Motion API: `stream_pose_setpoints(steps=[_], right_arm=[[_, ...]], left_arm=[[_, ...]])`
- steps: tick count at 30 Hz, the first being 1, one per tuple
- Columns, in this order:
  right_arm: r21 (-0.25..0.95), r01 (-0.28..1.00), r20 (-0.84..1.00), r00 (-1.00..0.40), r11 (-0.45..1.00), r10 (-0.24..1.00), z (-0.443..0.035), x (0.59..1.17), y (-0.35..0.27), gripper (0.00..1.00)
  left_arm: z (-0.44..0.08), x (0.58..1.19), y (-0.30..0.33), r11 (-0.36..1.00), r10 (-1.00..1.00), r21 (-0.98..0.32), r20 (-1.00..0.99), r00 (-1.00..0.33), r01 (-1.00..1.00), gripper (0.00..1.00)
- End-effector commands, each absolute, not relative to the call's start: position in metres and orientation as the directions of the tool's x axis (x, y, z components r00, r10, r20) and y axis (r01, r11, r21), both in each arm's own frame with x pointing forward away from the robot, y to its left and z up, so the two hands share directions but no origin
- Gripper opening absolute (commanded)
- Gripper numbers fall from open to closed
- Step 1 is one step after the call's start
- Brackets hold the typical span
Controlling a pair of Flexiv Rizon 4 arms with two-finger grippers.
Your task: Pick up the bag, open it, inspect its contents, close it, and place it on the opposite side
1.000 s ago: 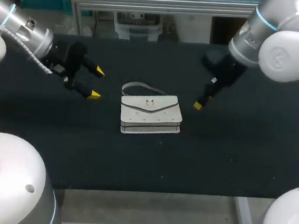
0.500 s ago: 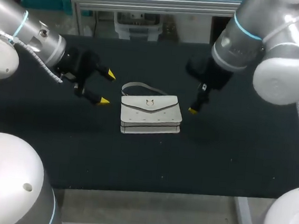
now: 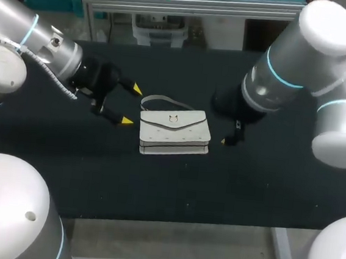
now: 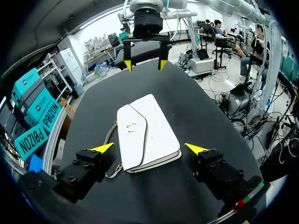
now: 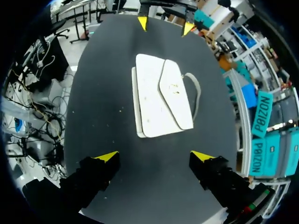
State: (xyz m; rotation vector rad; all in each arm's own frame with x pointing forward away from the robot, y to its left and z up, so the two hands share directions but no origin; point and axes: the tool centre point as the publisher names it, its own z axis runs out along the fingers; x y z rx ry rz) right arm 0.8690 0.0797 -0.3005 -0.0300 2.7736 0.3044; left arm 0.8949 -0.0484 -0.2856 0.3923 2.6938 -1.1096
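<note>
A white handbag (image 3: 174, 131) lies flat in the middle of the black table (image 3: 155, 183), its flap shut and its thin strap (image 3: 160, 99) trailing behind it. My left gripper (image 3: 132, 105) hovers open just left of the bag. In the left wrist view the bag (image 4: 147, 133) lies ahead of that gripper (image 4: 149, 149), its near end between the spread fingers, untouched. My right gripper (image 3: 227, 138) is just right of the bag, only one yellow tip showing under the arm. In the right wrist view it (image 5: 155, 156) stands open, the bag (image 5: 161, 95) ahead of it.
The black tabletop carries nothing but the bag. Each wrist view shows my other gripper across the bag: the right one (image 4: 142, 65) and the left one (image 5: 164, 25). The table's front edge (image 3: 170, 221) runs below the bag.
Both arms have closed in on the bag: the left gripper moved right, the right gripper moved toward the table's front edge. The bag has not moved, and both grippers stay open.
</note>
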Motion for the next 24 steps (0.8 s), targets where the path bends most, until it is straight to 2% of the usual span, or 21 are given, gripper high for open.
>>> stream_pose_setpoints(steps=[1,10,12,14,19,24], right_arm=[[0.202,-0.059,-0.465,-0.884,0.978,0.043,-0.308,0.868,0.084,1.00],[0.202,-0.059,-0.465,-0.884,0.978,0.043,-0.308,0.868,0.084,1.00],[0.119,-0.141,-0.536,-0.842,0.983,-0.056,-0.313,0.871,0.103,1.00],[0.098,-0.195,-0.567,-0.817,0.976,-0.106,-0.319,0.869,0.115,1.00],[0.049,-0.238,-0.629,-0.762,0.970,-0.155,-0.330,0.861,0.127,1.00],[-0.012,-0.230,-0.674,-0.717,0.973,-0.178,-0.337,0.859,0.134,1.00]], left_arm=[[-0.289,0.902,-0.048,0.675,0.173,-0.664,-0.280,-0.944,0.321,1.00],[-0.289,0.902,-0.048,0.675,0.173,-0.664,-0.280,-0.944,0.321,1.00],[-0.289,0.902,-0.048,0.675,0.173,-0.664,-0.280,-0.944,0.321,1.00],[-0.291,0.900,-0.053,0.658,0.195,-0.666,-0.300,-0.934,0.352,1.00],[-0.291,0.898,-0.057,0.640,0.228,-0.652,-0.344,-0.911,0.406,1.00],[-0.294,0.904,-0.061,0.622,0.240,-0.651,-0.371,-0.897,0.435,1.00]])
